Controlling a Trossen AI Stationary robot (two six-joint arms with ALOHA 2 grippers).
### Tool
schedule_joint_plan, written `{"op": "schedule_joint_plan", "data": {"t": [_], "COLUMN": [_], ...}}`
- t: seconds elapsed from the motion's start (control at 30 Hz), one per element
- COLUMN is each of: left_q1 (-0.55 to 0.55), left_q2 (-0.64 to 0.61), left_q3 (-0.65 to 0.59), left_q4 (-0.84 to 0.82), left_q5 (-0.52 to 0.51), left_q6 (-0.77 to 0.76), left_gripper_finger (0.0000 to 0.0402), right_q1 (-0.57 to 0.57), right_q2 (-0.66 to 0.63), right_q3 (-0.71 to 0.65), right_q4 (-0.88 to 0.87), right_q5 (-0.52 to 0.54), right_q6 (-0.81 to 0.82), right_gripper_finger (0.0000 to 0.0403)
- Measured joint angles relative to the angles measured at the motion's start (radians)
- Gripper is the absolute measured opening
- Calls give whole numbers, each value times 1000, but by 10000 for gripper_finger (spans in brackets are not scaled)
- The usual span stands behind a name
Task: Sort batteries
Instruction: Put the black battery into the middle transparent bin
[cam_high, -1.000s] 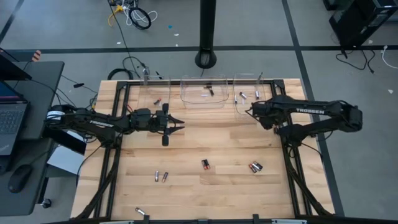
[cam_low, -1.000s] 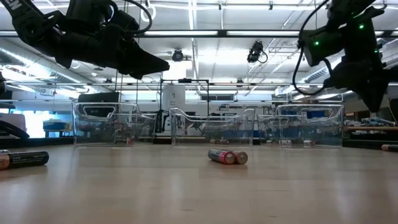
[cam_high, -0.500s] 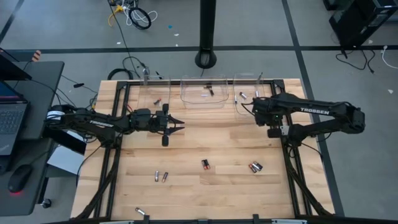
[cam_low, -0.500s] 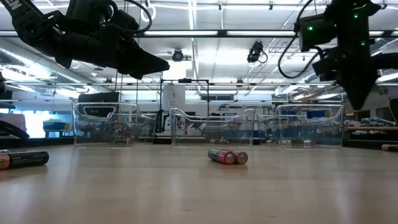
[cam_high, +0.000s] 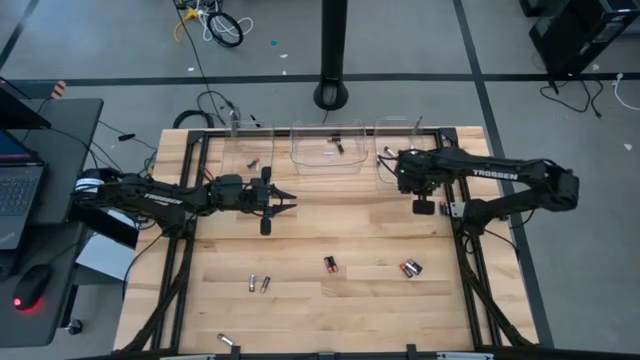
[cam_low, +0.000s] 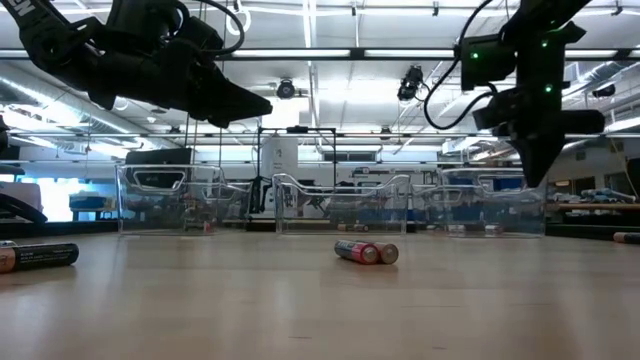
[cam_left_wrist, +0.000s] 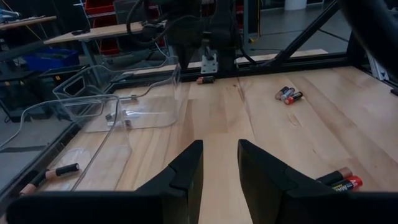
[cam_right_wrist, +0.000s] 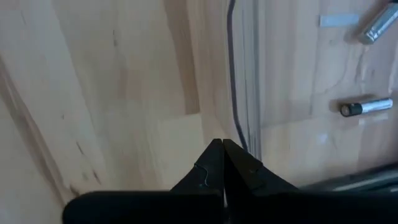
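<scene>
Batteries lie scattered on the wooden table: a pair at the middle, three to its right, two to the left, and one by the near edge. Others lie inside the clear bins; two silver ones show in the right bin. My left gripper hovers open above the table's left-middle, holding nothing. My right gripper is shut and empty, pointing down by the near wall of the right bin, toward its right end.
Three clear bins stand in a row along the far edge: left, middle and right. Black frame rails run along the table's sides. A laptop desk stands beyond the left edge. Bare wood lies between the two arms.
My right gripper has moved toward the table's left and slightly toward the far edge, along the right bin's near side, turning about its wrist as it went. Its fingers stay shut. The batteries lie where they were.
</scene>
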Motion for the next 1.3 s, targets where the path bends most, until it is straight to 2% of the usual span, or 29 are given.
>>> {"op": "schedule_joint_plan", "data": {"t": [0.33,0.53,0.7,0.87,0.97,1.17,1.3], "left_q1": [0,0,0,0,0,0,0], "left_q2": [0,0,0,0,0,0,0], "left_q3": [0,0,0,0,0,0,0], "left_q4": [0,0,0,-2,-7,-15,-13], "left_q5": [0,0,0,0,0,0,0], "left_q6": [0,0,0,0,0,1,6], "left_gripper_finger": [106,106,106,106,106,105,96], "right_q1": [16,55,132,194,252,401,466], "right_q2": [-4,-6,-8,-8,-7,21,116], "right_q3": [0,71,128,118,118,87,40], "right_q4": [93,15,-117,-192,-262,-319,-321], "right_q5": [-7,3,-30,-99,-100,-120,-107], "right_q6": [53,71,88,282,375,390,368], "right_gripper_finger": [7,7,7,7,7,7,7]}}
